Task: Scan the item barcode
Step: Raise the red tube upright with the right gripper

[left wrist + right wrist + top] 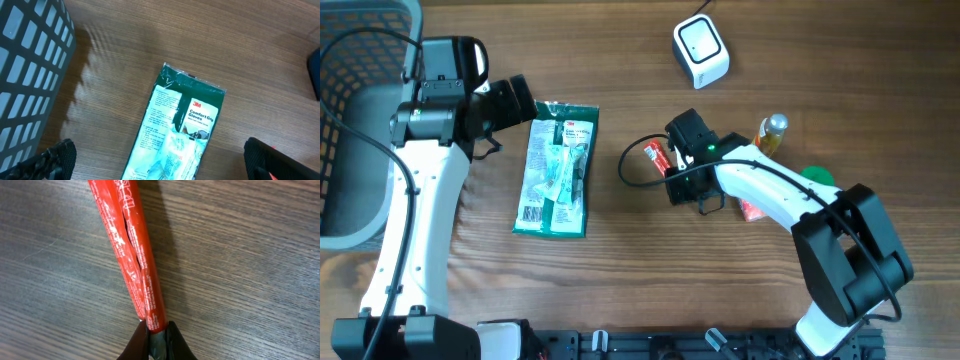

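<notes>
Right gripper [159, 336] pinching the red packet [131, 245] by one end, mid-desk [620, 260]; left gripper [161, 162] standing wide.
Right fingers are clamping the packet's near end, with only the thin wrapper between them. In the right wrist view the packet's long axis is pointing straight away from the fingertips, leaning slightly left. Overhead, the packet is sitting below the white scanner [701, 51]. The left gripper is hovering over the green glove pack [556, 168], holding nothing.

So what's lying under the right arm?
An orange-red pack pokes out from under the right arm on the base side, something green on the far side; the arm covers the rest of both.
</notes>
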You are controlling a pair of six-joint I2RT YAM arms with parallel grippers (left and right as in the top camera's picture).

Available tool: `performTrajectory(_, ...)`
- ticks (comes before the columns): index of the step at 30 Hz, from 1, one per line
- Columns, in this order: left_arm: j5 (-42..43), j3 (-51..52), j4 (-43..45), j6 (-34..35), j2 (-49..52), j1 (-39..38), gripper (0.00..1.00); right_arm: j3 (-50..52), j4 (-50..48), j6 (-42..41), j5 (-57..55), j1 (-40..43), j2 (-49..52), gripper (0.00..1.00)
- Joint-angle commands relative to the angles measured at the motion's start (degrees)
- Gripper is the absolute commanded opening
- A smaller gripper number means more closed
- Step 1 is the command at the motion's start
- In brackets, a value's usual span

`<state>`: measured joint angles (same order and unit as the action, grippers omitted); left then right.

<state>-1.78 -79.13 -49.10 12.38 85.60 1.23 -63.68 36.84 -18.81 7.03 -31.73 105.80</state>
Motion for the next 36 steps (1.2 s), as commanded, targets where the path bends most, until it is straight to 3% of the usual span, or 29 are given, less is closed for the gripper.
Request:
performTrajectory(1,0.24,-0.81,0.17,0.5,-0.42,0.22,1.0,-1.11,0.13,3.45,2.45,-0.09,-1.55,0.04)
performTrajectory(8,0.24,-0.81,0.17,0.5,-0.42,0.22,1.0,-1.16,0.76,12.02,8.98,-0.09,-3.37,0.04)
performTrajectory(13,0.24,-0.81,0.17,0.5,-0.42,0.22,1.0,-1.16,3.19,19.45,14.12,-0.09,-10.32,0.05)
performTrajectory(25,0.24,-0.81,0.17,0.5,-0.42,0.22,1.0,-1.14,17.55,42.49,30.38,-0.13,-18.64,0.04)
performTrajectory(36,0.24,-0.81,0.17,0.5,-0.42,0.22,1.0,-1.14,19.67,48.85,29.88,-0.13,-18.64,0.04)
